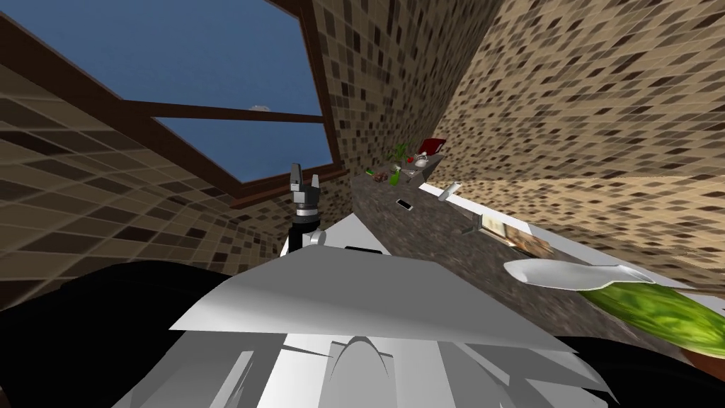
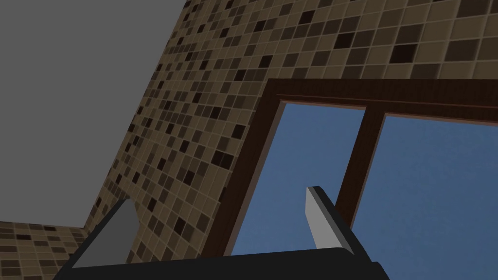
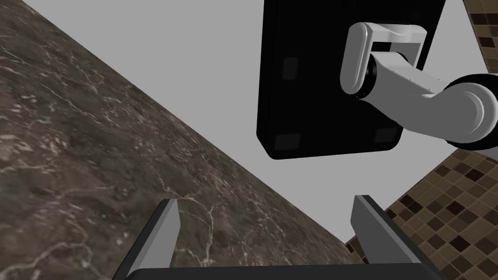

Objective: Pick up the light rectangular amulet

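Approach step. Likely amulet (image 1: 404, 204) on counter (image 1: 425, 237), 1 o'clock ahead. Left gripper (image 2: 221, 195), right gripper (image 3: 266, 200) wide open, empty. Next: reach right.

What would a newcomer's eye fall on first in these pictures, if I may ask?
Probably the large dark-framed window of blue sky, set in a brown mosaic-tiled wall, with the left gripper raised open before it. Next, the long dark marbled counter running to the right, carrying a small light rectangular amulet midway and a green striped melon-like fruit at its near end. The right gripper hangs open by that counter's edge.
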Motion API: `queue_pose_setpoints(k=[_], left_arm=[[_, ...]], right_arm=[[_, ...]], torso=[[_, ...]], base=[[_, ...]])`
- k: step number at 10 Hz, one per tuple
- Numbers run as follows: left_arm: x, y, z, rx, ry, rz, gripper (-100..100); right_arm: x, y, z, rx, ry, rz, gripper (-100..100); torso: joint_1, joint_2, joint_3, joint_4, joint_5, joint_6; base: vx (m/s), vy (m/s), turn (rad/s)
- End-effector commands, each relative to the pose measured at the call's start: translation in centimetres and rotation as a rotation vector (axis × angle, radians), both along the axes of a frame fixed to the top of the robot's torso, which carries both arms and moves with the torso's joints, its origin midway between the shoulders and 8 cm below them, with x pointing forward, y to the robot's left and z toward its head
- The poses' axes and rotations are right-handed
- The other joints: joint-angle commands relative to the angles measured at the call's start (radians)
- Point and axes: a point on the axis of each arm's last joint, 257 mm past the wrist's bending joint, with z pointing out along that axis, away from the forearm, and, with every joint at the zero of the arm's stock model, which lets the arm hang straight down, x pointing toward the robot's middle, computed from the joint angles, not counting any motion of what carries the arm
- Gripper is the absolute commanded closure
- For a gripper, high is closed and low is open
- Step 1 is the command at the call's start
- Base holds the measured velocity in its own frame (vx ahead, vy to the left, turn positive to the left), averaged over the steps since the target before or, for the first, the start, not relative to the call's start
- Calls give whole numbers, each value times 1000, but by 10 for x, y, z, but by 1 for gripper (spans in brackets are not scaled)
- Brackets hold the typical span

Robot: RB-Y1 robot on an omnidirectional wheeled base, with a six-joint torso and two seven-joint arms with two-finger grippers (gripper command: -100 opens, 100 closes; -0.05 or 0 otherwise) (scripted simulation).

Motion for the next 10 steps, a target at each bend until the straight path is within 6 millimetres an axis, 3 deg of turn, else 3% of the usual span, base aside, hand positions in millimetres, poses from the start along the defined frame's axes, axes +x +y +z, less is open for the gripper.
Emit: queue_pose_setpoints(k=[1,2,3,4,5,6,7,8,9,10], left_arm=[[0,0,0,0,0,0,0],[0,0,0,0,0,0,0],[0,0,0,0,0,0,0],[0,0,0,0,0,0,0],[0,0,0,0,0,0,0],[0,0,0,0,0,0,0],[0,0,0,0,0,0,0],[0,0,0,0,0,0,0],[0,0,0,0,0,0,0],[0,0,0,0,0,0,0]], right_arm=[[-1,-12,0,-13,8,4,-100],[-1,-36,14,-51,37,42,-100],[-3,-42,15,-64,41,38,-100],[-3,-69,31,-109,68,68,-100],[-3,-69,31,-109,68,68,-100],[0,-91,46,-146,88,92,-100],[1,-92,47,-149,89,95,-100],[7,-112,62,-183,102,117,-100],[7,-112,62,-183,102,117,-100],[15,-128,75,-210,109,135,-100]], torso=[[0,0,0,0,0,0],[0,1,1,0,0,1],[0,0,0,0,0,-1],[-1,0,0,0,0,0],[-1,-1,-1,0,0,-1],[-1,-1,0,0,0,0],[-2,-1,-1,0,0,-1],[-2,-1,0,0,-1,0],[-2,-1,-1,0,0,-1],[-3,-1,-1,0,-1,0]], base=[[16,5,-20],[31,11,175],[35,0,115],[47,4,208],[40,-8,92],[45,-17,163],[39,-21,104],[47,-28,189],[39,-38,98],[47,-51,154]])
